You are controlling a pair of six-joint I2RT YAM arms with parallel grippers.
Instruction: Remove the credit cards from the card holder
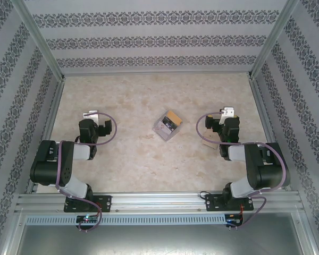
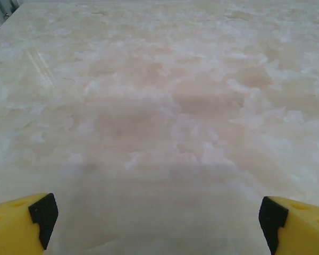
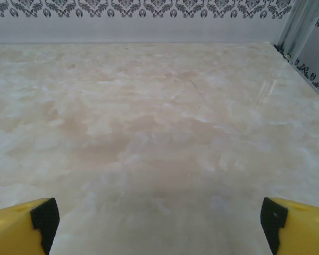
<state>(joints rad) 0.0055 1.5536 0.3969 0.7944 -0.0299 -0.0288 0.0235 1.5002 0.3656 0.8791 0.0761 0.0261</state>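
The card holder (image 1: 167, 125) lies in the middle of the marble table, a small translucent grey case with a dark and tan end turned to the far right. Loose credit cards are hidden; any cards sit inside the case. My left gripper (image 1: 92, 118) hangs at the left, well apart from the holder. In the left wrist view its yellow fingers (image 2: 21, 226) stand wide apart over bare table, open with nothing between them. My right gripper (image 1: 227, 116) hangs at the right, also apart from the holder. Its fingers (image 3: 297, 226) are spread wide, open and empty.
Patterned walls and metal frame posts (image 1: 48, 58) close the table on three sides. A back corner post (image 3: 297, 24) appears in the right wrist view. The aluminium rail (image 1: 159, 202) with both arm bases runs along the near edge.
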